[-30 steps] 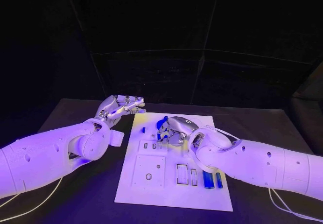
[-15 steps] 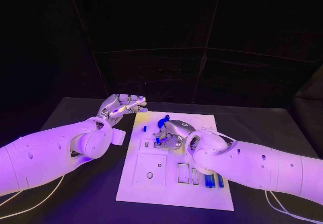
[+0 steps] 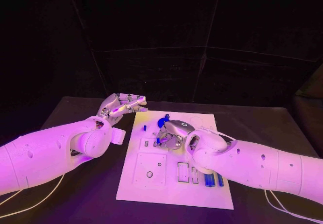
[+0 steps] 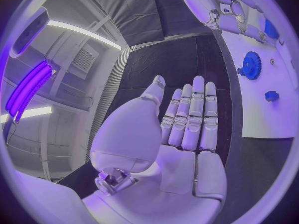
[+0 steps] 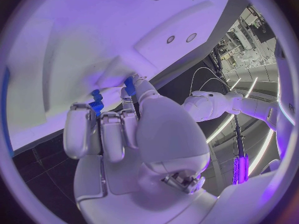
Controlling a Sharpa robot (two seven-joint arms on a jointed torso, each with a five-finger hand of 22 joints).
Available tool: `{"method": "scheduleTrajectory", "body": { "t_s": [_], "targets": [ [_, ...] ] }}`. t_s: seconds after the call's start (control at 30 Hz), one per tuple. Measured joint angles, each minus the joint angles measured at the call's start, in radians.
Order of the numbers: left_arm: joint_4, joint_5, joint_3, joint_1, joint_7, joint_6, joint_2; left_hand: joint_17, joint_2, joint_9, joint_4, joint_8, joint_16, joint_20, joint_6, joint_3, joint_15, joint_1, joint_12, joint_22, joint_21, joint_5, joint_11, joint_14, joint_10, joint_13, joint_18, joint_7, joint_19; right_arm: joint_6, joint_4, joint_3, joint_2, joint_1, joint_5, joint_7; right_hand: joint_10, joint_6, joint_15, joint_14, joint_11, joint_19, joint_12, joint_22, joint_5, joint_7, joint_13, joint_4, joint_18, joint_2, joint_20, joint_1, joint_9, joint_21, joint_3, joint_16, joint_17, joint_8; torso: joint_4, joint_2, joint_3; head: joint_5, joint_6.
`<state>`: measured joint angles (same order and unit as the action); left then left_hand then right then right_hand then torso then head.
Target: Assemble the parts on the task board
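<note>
Black table (image 3: 80, 177); right hand (image 3: 173, 133) pinching blue part (image 5: 96, 106).

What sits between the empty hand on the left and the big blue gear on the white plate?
Head view: bare white plate separates the left hand from the gear; a small blue part lies nearby.

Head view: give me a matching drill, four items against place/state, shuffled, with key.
Items:
1. left hand
2. right hand
3. blue gear
4. two blue cylinders

Place/state:
A. lying side by side near the task board's front right corner
B. fingers apart, holding nothing, off the board's far left corner
C. fingers curled down over a small blue part mid-board
D. on the board, just beyond the right hand

Pairs: 1-B, 2-C, 3-D, 4-A
</note>
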<state>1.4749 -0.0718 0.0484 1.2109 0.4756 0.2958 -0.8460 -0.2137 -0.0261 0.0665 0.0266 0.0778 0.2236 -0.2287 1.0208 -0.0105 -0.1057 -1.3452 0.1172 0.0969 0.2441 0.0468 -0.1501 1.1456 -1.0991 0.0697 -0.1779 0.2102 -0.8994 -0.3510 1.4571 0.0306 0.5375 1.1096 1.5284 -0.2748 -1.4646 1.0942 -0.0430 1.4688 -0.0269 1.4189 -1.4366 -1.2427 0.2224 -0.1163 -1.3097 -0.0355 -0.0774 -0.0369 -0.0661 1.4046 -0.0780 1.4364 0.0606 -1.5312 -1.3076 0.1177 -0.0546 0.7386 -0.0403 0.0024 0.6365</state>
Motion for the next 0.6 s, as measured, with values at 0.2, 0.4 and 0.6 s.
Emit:
{"method": "scheduleTrajectory", "body": {
  "t_s": [0.2,0.4,0.6],
  "targets": [
    [-0.001,0.0,0.0,0.0,-0.001,-0.001,0.0,-0.001,0.0,0.0,-0.001,0.0,0.0,0.0,0.001,0.001,0.0,0.0,0.0,0.0,0.0,0.0,0.0,0.0,0.0,0.0,0.0,-0.001,0.0,0.006,0.004,-0.001,0.005,0.0,0.006,-0.002,0.0,0.002,0.0,0.0,0.0,0.0,0.0,0.0,-0.002,-0.001,-0.001,0.0,0.0,0.002,0.0,-0.001,0.001,0.0,0.0,0.0,0.0,-0.002,0.0,0.0,0.0,-0.001,0.001],
    [-0.001,0.0,0.0,0.0,-0.003,-0.002,0.0,0.0,0.0,0.0,-0.001,0.0,0.0,0.0,0.001,0.001,0.0,0.0,0.0,0.0,0.0,0.0,0.0,0.0,0.0,0.0,0.0,-0.001,0.0,0.013,0.006,-0.001,0.007,0.001,0.01,-0.003,0.0,0.002,0.0,0.0,0.0,0.0,0.0,0.0,-0.002,-0.001,-0.001,0.0,0.0,0.003,0.0,-0.003,0.005,0.0,0.0,0.0,0.0,-0.001,0.0,0.0,-0.0002,-0.002,0.002],
    [-0.001,0.0,0.0,0.0,-0.003,-0.003,0.0,0.0,0.0,0.0,-0.001,0.0,0.0,0.0,0.001,0.001,0.0,0.0,0.0,0.0,-0.004,0.0,0.0,0.0,0.0,0.0,0.0,-0.001,0.0,0.018,0.006,-0.002,0.007,0.001,0.013,-0.005,0.0,0.002,0.0,0.0,0.0,0.0,0.006,0.001,-0.002,-0.001,-0.001,0.002,0.0,0.009,0.0,-0.009,0.005,0.0,0.002,0.0,0.0,-0.001,-0.0007,0.0,-0.0002,-0.002,0.003]
  ]
}}
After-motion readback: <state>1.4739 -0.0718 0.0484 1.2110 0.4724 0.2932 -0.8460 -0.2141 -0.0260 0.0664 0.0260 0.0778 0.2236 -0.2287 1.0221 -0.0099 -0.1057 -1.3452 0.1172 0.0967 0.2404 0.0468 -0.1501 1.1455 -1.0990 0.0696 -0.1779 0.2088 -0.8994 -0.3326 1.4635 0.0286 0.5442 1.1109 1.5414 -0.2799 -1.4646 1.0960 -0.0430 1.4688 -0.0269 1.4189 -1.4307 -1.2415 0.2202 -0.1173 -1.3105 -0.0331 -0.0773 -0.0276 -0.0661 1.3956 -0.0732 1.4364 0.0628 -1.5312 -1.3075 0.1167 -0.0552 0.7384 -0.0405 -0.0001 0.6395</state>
